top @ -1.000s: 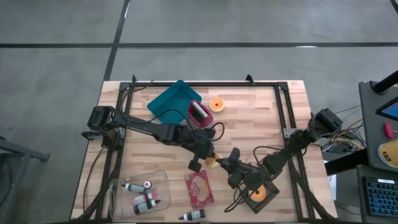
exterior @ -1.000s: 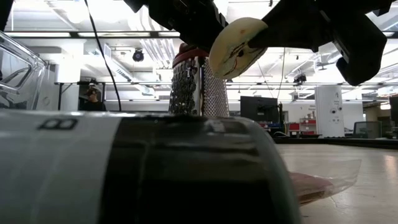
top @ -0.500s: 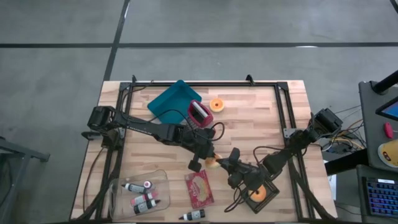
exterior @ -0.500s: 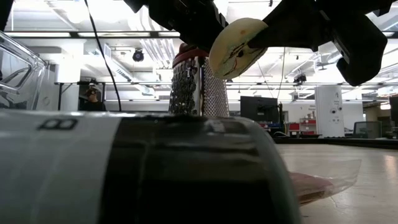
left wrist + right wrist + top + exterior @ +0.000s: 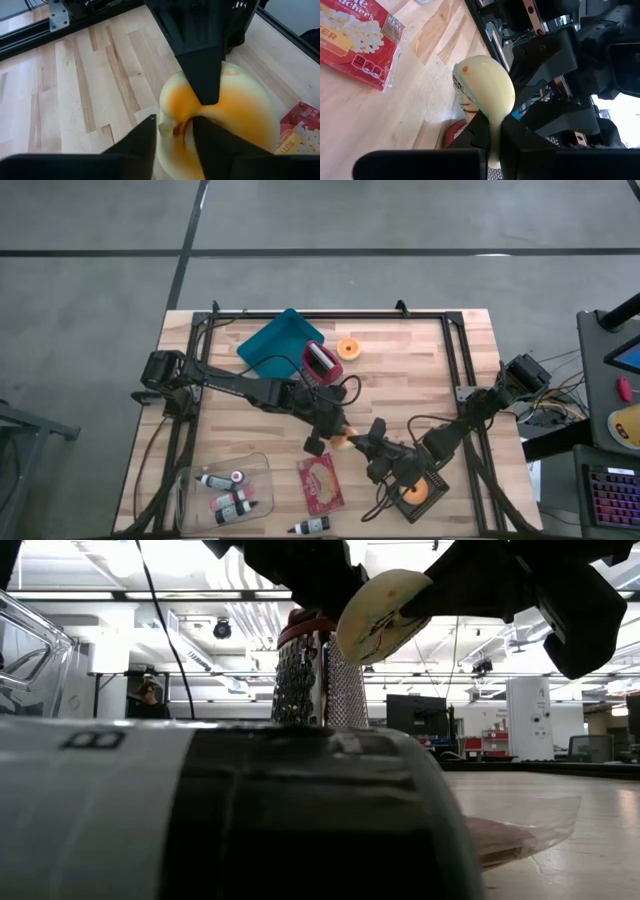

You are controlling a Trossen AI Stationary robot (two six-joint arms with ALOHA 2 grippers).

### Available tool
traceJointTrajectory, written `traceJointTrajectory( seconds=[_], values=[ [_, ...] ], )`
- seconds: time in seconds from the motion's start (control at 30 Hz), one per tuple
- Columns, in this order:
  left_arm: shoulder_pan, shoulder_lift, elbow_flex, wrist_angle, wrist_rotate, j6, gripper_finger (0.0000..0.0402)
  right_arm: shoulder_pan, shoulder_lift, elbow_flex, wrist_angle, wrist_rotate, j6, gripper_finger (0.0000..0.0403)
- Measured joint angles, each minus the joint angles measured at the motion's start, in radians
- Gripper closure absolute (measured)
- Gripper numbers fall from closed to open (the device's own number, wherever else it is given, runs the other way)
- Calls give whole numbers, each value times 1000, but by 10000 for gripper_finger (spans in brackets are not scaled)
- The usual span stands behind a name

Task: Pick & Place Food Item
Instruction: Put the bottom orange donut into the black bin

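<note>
Butcher-block table [image 5: 400,370] on a grey concrete floor. My right gripper [image 5: 352,442] pinches one orange round [image 5: 385,612]; left gripper [image 5: 335,432], can't tell. One popcorn bag [image 5: 322,484], one grater [image 5: 310,680].

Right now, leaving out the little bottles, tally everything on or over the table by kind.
Orange rounds: 3
Popcorn bag: 1
Grater: 1
Teal tray: 1
Clear tub: 1
Black basket: 1
Total: 8
</note>
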Motion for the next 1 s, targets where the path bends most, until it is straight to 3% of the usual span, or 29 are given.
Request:
traceJointTrajectory(
  seconds=[0.33, 0.77, 1.0],
  values=[
    [-10, -22, 0, -63, 0, 19, 179, 2, 0, 0, -1, -3, 0, 394],
    [-34, -189, -12, -217, 11, 14, 172, 7, 0, 0, -46, 3, 43, 394],
    [-42, -325, -101, -183, 11, -7, 172, 44, 0, 12, -112, 16, 79, 394]
  ],
)
